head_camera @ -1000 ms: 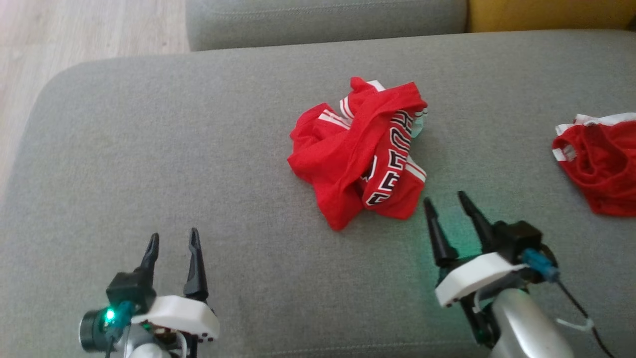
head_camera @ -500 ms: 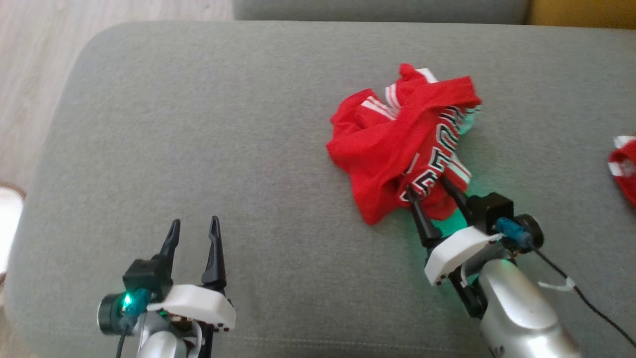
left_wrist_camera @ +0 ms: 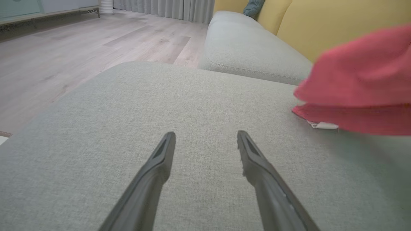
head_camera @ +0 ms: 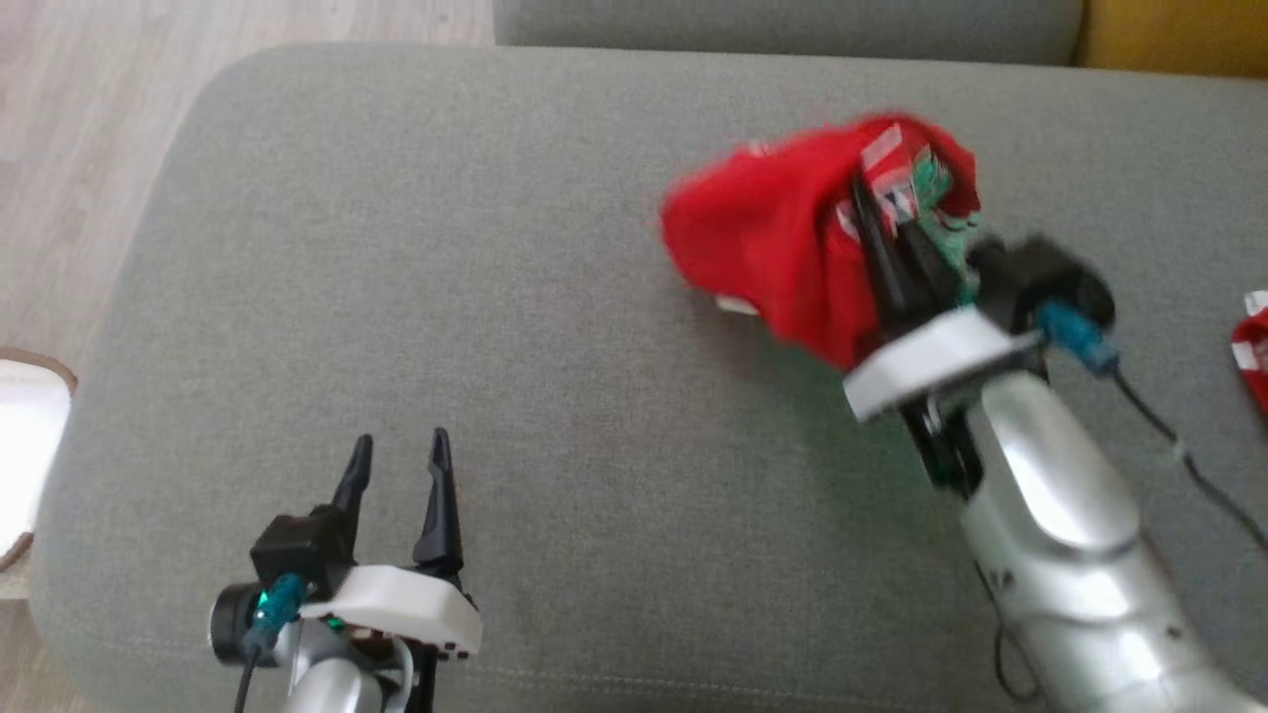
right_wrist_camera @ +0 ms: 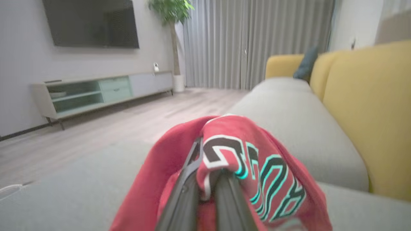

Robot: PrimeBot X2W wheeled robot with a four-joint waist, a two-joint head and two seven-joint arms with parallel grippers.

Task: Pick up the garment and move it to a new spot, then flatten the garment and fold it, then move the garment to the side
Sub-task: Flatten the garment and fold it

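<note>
Grey sofa seat (head_camera: 495,248): right fingers (head_camera: 880,262) pinch the red garment (head_camera: 773,238) (blurred); left fingers (head_camera: 438,505) stand spread.

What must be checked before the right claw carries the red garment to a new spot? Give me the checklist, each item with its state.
1. Grip: right claw shut on the red garment: ok, cloth pinched between its fingers.
2. Lift: red garment clear of the grey cushion: cannot tell; in the left wrist view its lower fold seems to touch.
3. Free arm: left claw open, apart from the garment: ok.
4. Set-down room: ok, a broad bare stretch of cushion lies ahead of the left claw.
5. Neighbour: other red cloth at the right edge, apart from the held garment: ok.
</note>
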